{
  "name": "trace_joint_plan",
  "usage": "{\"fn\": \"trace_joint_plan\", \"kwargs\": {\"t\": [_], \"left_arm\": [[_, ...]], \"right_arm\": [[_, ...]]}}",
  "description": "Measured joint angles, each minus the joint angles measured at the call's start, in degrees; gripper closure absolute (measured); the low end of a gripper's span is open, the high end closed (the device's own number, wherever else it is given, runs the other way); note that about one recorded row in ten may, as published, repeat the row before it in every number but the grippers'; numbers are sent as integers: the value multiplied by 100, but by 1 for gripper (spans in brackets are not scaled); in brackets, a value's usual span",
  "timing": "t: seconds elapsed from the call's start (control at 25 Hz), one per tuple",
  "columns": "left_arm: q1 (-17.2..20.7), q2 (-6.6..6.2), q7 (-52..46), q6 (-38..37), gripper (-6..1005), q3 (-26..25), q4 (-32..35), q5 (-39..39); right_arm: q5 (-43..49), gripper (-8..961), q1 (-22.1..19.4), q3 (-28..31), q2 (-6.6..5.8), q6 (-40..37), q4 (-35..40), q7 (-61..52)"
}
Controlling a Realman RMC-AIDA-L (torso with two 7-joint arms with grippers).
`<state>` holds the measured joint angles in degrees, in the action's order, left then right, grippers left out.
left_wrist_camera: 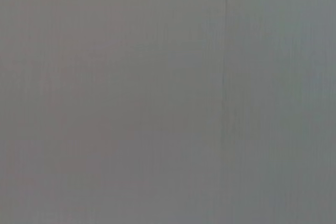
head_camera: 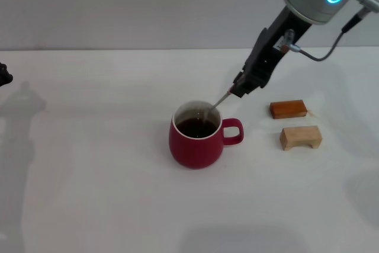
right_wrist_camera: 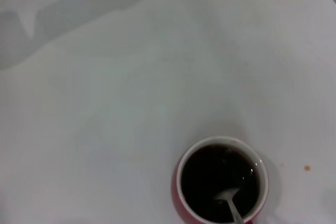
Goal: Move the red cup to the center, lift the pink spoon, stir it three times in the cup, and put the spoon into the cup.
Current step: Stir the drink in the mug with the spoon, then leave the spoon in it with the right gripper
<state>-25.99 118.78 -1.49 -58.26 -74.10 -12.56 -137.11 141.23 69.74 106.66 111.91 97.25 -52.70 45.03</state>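
Red cup (head_camera: 196,140), mid-surface (head_camera: 89,176): your right pincer (head_camera: 240,92), at its 2 o'clock, clamps the pink spoon (head_camera: 218,102) slanted so its bowl can stir.

Bright, even light, soft shadows.
The white tabletop (head_camera: 89,194) shows faint grey shadows along its left edge; the red cup (right_wrist_camera: 220,182) looks soft at close range; the left wrist view is featureless grey.

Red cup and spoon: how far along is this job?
Done: the red cup stands mid-table. In hand: the right gripper holds the pink spoon with its bowl dipped in the dark liquid, so stirring looks underway; the count can't be told. Left: releasing the spoon into the cup. The left arm sits at the table's left edge.
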Motion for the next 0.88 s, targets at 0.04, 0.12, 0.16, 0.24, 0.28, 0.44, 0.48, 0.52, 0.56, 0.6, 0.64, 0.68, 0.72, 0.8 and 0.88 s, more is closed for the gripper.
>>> {"fn": "trace_joint_plan", "kwargs": {"t": [0.04, 0.12, 0.16, 0.24, 0.28, 0.44, 0.48, 0.52, 0.56, 0.6, 0.64, 0.68, 0.72, 0.8, 0.88], "left_arm": [[5, 0, 0, -14, 1001, 3, 0, 0], [17, 2, 0, -41, 1001, 9, -1, 0], [17, 2, 0, -41, 1001, 9, -1, 0], [19, 3, 0, -47, 1001, 7, -1, 0], [20, 3, 0, -50, 1001, 2, -1, 0], [25, 4, 0, -65, 1001, -8, -1, 0], [29, 5, 0, -88, 1001, -10, -1, 0], [30, 5, 0, -122, 1001, -9, -1, 1], [30, 5, 0, -122, 1001, -9, -1, 1], [30, 5, 0, -156, 1001, -6, -1, 0], [31, 5, 0, -191, 1001, -2, -1, 0], [32, 5, 0, -201, 1001, 0, -1, -1], [33, 4, 0, -223, 1001, 4, -1, -1], [34, 5, 0, -242, 1001, 6, -1, -1], [40, 5, 0, -278, 1001, 11, -1, 0]], "right_arm": [[11, 804, 51, -8, 0, -40, 91, 29], [41, 804, 232, -16, 1, -202, 426, 137], [41, 804, 232, -16, 1, -202, 426, 137], [66, 805, 322, -26, 18, -307, 576, 202], [81, 805, 367, -31, 30, -363, 665, 231], [100, 805, 587, -123, 83, -599, 1062, 324], [106, 805, 622, -165, 102, -650, 1127, 334], [145, 805, 674, -237, 147, -719, 1207, 341], [145, 805, 674, -237, 147, -719, 1207, 341], [214, 805, 729, -284, 201, -776, 1262, 346], [214, 805, 729, -284, 201, -776, 1262, 346], [251, 805, 769, -298, 229, -807, 1312, 349], [280, 804, 808, -308, 255, -835, 1363, 352], [340, 804, 872, -323, 314, -871, 1449, 360], [388, 804, 913, -345, 367, -889, 1516, 366]]}}
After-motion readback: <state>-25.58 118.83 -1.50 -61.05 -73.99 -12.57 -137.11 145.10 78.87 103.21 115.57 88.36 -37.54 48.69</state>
